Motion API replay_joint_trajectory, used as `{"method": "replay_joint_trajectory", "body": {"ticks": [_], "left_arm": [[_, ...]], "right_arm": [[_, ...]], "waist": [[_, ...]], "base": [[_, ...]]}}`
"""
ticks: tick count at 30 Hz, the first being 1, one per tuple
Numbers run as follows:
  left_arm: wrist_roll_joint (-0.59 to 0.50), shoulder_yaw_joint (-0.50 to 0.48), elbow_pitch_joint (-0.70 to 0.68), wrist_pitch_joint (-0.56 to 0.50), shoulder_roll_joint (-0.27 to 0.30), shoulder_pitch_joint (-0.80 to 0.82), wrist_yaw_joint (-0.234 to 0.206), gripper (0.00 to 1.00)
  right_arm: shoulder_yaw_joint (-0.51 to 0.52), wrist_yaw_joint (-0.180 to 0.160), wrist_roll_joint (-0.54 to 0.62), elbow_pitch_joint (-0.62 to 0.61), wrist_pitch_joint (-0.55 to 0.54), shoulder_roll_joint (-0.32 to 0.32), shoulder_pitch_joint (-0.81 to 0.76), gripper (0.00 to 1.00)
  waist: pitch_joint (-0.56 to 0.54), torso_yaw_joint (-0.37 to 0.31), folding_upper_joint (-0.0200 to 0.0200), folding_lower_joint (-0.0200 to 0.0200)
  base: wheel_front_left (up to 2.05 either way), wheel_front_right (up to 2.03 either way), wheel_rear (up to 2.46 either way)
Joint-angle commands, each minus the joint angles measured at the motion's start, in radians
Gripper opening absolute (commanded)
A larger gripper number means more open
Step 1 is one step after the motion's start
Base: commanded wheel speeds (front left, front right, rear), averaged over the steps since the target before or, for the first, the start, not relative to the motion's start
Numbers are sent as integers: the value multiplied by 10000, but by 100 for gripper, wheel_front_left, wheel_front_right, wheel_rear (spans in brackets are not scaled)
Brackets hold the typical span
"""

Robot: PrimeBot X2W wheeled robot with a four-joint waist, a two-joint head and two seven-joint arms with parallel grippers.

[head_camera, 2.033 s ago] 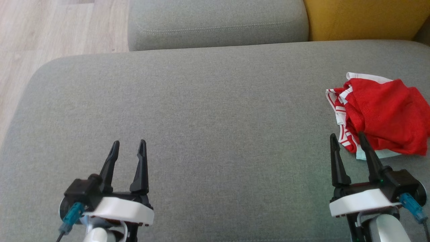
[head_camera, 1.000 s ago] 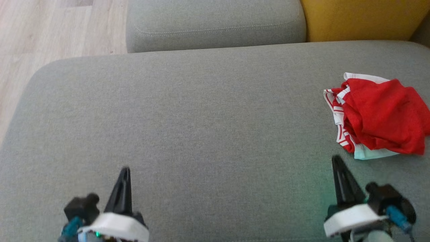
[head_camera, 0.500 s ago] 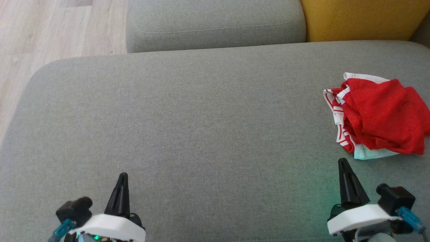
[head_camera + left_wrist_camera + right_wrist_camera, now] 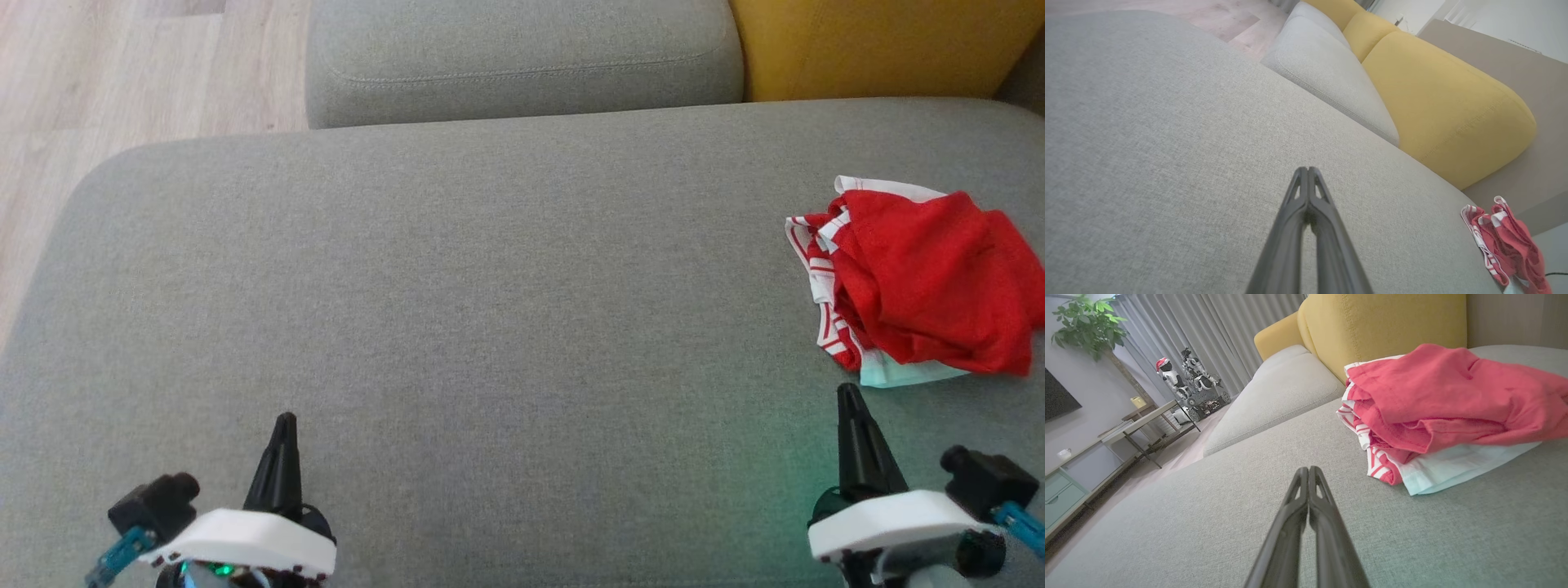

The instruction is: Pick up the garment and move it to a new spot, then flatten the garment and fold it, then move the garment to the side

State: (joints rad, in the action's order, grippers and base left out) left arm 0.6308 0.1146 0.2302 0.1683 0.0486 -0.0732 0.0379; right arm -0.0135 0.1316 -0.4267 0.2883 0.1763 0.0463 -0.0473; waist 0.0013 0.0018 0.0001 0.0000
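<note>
The red, white-trimmed fabric garment [image 4: 922, 278] lies loosely folded at the right side of the grey upholstered seat [image 4: 490, 327], and with left gripper [image 4: 284, 425] and right gripper [image 4: 849, 394] closed and empty, the task appears complete.

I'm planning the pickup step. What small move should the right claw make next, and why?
No pickup is due now; keep the right claw shut and off the garment. The claw is shut and empty, just short of the garment's pale near hem. The garment lies folded on the right side of the grey cushion, already moved aside.
</note>
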Motion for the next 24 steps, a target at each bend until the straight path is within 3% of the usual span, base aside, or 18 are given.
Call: {"method": "replay_joint_trajectory", "body": {"ticks": [1, 24], "left_arm": [[308, -228, -285, -66, 60, 542, 87, 0], [2584, -668, -184, -679, 83, 838, 286, 0]], "right_arm": [[41, -2, -404, -344, -54, 151, 596, 0], [216, -4, -3198, -373, -632, 208, 812, 0]], "waist": [[0, 0, -1, 0], [5, -4, -1, 0]], "base": [[0, 0, 0], [0, 0, 0]]}}
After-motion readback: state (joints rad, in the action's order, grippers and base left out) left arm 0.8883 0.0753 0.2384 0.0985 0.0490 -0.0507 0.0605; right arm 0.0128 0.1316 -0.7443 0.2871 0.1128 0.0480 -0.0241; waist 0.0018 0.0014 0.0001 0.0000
